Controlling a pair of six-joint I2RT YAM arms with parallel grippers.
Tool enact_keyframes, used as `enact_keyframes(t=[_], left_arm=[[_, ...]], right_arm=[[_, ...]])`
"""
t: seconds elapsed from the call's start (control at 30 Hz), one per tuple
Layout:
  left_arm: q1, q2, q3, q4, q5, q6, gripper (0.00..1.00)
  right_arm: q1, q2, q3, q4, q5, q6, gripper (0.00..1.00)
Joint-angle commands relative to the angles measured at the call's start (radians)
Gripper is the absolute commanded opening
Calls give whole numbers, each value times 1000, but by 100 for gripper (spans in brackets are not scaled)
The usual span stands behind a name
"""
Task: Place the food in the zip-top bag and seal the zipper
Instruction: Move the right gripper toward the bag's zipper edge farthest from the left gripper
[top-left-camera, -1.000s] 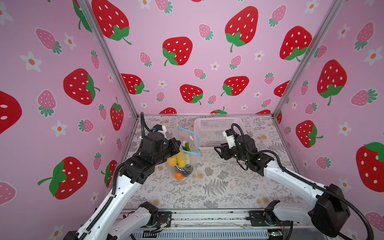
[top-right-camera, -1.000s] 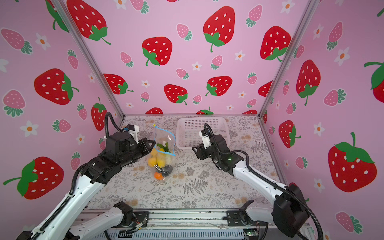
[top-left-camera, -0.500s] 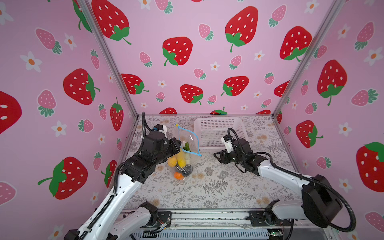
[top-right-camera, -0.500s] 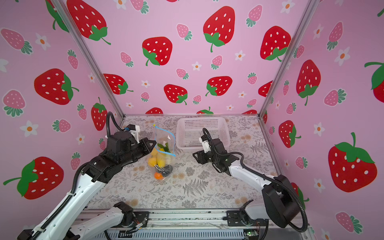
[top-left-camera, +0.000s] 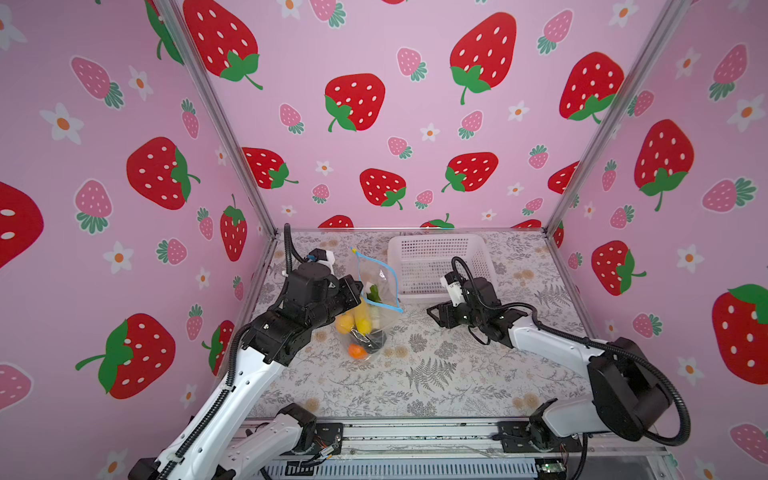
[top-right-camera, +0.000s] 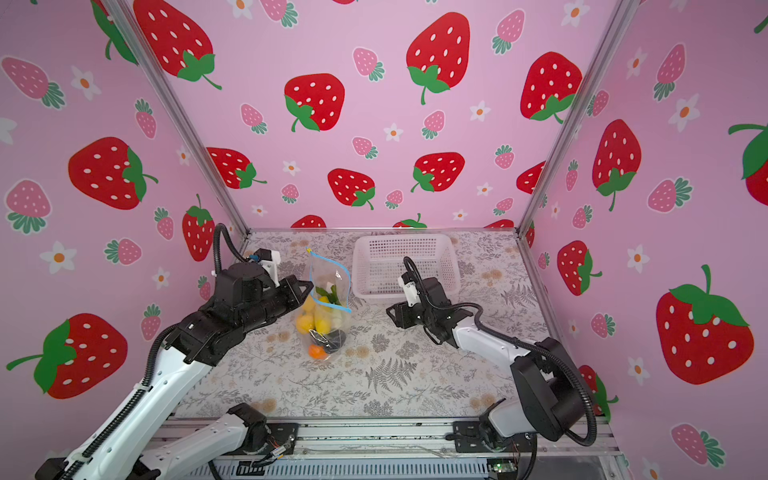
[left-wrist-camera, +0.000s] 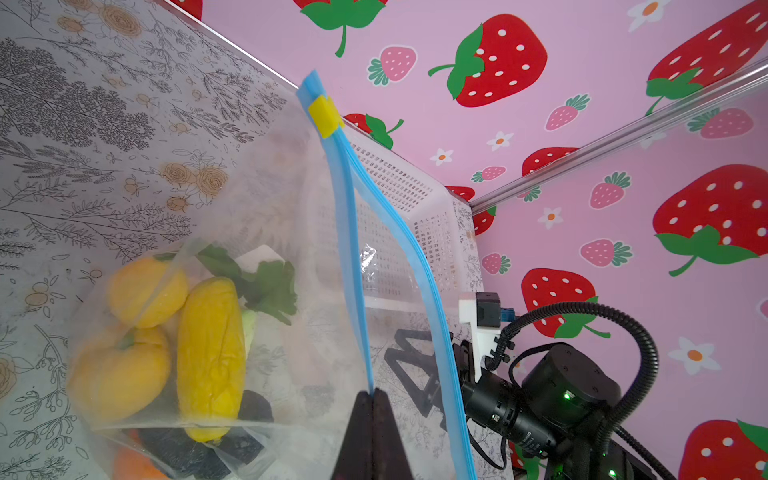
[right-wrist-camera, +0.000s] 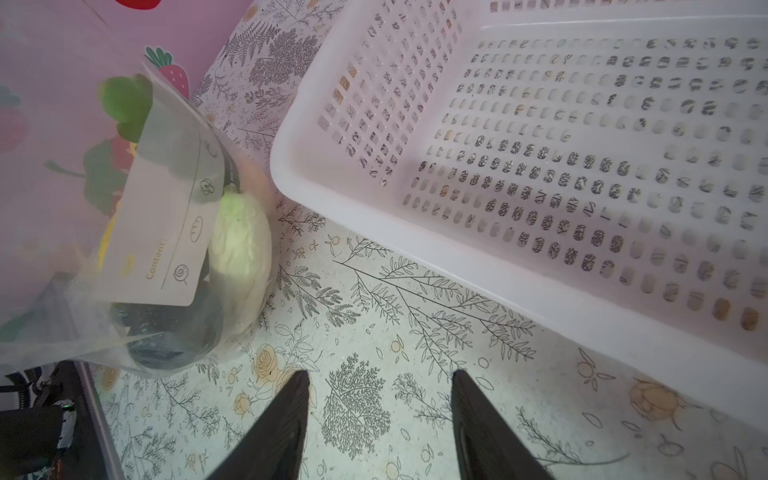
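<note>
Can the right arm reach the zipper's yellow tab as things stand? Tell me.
Probably yes. The right end effector hangs open and empty beside the zip-top bag; the yellow tab stands at the raised end of the zipper, with nothing between them.

Left end effector (left-wrist-camera: 372, 392) clamped tight; right end effector (right-wrist-camera: 380, 374) spread apart.

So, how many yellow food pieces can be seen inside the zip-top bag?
3, all low in the zip-top bag, seen in the left wrist view: a round piece, a pepper-like piece next to it, and a long piece beside both. More may be hidden behind them.
</note>
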Motion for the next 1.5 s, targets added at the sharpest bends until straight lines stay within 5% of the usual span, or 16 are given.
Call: enact_keyframes(t=[0.0,1.47], left_arm=[[3,-1,23,18,-1,5,0],[3,-11,6,17,-8,9,0]], right_arm=[[-7,16,15,21,-5,-8,57],[-114,226,195,29,14,-91,56]])
